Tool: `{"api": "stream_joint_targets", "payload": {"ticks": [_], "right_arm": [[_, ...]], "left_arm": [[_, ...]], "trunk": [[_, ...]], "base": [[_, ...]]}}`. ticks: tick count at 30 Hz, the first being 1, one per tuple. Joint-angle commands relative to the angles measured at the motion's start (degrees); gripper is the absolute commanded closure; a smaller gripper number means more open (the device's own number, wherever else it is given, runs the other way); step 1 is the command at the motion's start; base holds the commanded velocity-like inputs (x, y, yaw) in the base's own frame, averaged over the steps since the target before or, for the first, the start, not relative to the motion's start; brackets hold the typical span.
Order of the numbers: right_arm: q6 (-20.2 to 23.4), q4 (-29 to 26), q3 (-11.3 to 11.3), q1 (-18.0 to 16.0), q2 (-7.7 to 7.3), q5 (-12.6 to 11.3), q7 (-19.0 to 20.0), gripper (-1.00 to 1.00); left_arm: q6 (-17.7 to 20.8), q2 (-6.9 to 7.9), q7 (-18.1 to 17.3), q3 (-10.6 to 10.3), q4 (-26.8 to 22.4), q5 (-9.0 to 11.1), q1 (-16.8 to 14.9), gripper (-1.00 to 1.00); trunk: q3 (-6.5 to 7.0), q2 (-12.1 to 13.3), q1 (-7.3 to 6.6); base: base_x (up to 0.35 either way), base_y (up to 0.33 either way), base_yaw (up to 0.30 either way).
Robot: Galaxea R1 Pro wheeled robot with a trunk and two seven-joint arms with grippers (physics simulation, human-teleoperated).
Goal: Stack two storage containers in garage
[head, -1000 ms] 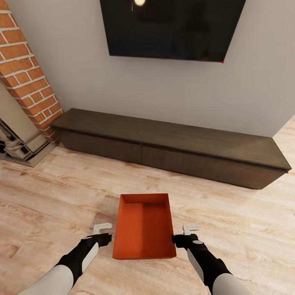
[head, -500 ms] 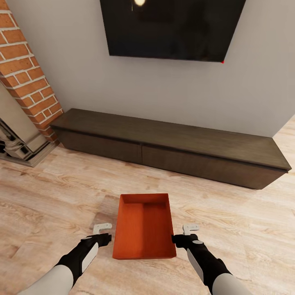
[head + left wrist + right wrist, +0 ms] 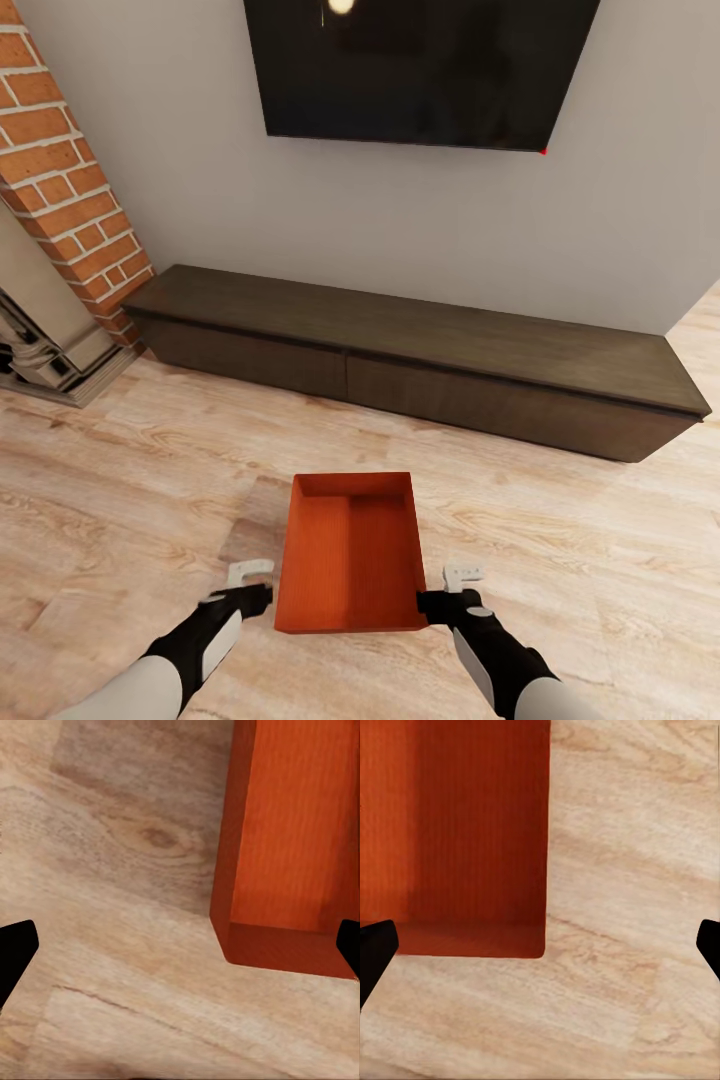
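One container: orange-red open-top box (image 3: 350, 553) sits on the light wood-plank floor (image 3: 120, 480), at 12 o'clock just ahead of the robot, long side pointing away.
Left gripper (image 3: 249, 582): at 9 o'clock of the box's near end, just beside its left wall; fingers apart, holding nothing.
Right gripper (image 3: 452, 584): at 3 o'clock of the box's near end, just beside its right wall; fingers apart, holding nothing.
Bench (image 3: 420, 365): long, dark, low, against the wall at 12 o'clock beyond the box.
TV (image 3: 420, 70): on the wall above the bench.
Fireplace (image 3: 60, 190): red brick, at 10 o'clock.
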Motion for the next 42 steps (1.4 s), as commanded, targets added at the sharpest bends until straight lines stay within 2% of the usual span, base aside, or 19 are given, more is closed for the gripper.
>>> {"api": "stream_joint_targets", "payload": {"ticks": [1, 10, 14, 17, 18, 19, 21, 34, 42], "right_arm": [[0.1, 0.0, 0.5, 0.0, -0.04, -0.3, -0.4, -1.0], [-1.5, 0.5, 0.4, 0.0, 0.01, -0.1, -0.5, -1.0], [-1.5, 0.5, 0.4, 0.0, -0.01, -0.1, -0.5, -1.0], [-1.5, 0.5, 0.4, 0.0, -0.06, -0.2, -0.5, -1.0], [-1.4, 0.4, 0.4, 0.0, -0.11, -0.2, -0.5, -1.0], [-1.3, 0.1, 0.4, 0.0, -0.11, -0.3, -0.5, -1.0], [-1.2, -0.1, 0.3, 0.0, -0.12, -0.3, -0.5, -1.0], [-0.9, -1.0, 0.2, 0.0, -0.11, -0.3, -0.6, -1.0], [-1.0, -1.0, 0.2, 0.0, -0.12, -0.2, -0.6, -1.0]], "left_arm": [[-0.2, 0.02, 0.4, -0.5, 0.0, 0.6, 0.0, -1.0], [-2.7, -0.13, 0.4, -0.3, 0.2, 0.4, 0.0, -1.0], [-2.8, -0.73, 0.5, -0.3, -0.3, 0.3, 0.0, -1.0], [-2.9, -1.78, 0.5, -0.2, -0.6, 0.3, 0.0, -1.0], [-2.9, -3.32, 0.6, -0.4, -0.9, 0.3, 0.0, -1.0], [-2.9, -3.82, 0.6, -0.4, -0.9, 0.3, 0.0, -1.0], [-2.9, -4.22, 0.6, -0.3, -0.9, 0.3, 0.0, -1.0], [-2.8, -4.1, 0.6, 0.0, -1.0, 0.8, 0.0, -1.0], [-2.8, -3.97, 0.6, 0.0, -1.0, 0.8, 0.0, -1.0]], "trunk": [[-0.04, 0.0, 0.0], [-0.04, 0.0, 0.0], [-0.04, 0.0, 0.0], [-0.04, 0.0, 0.0], [-0.04, 0.0, 0.0], [-0.04, 0.0, 0.0], [-0.04, 0.0, 0.0], [-0.04, 0.0, 0.0], [-1.47, -3.2, 1.75]], "base": [[0.0, 0.0, 0.0], [0.0, 0.0, 0.0], [0.0, 0.0, 0.0], [0.0, 0.0, 0.0], [0.0, 0.0, 0.0], [0.0, 0.0, 0.0], [0.0, 0.0, 0.0], [0.0, 0.0, 0.0], [0.0, 0.0, 0.0]]}}
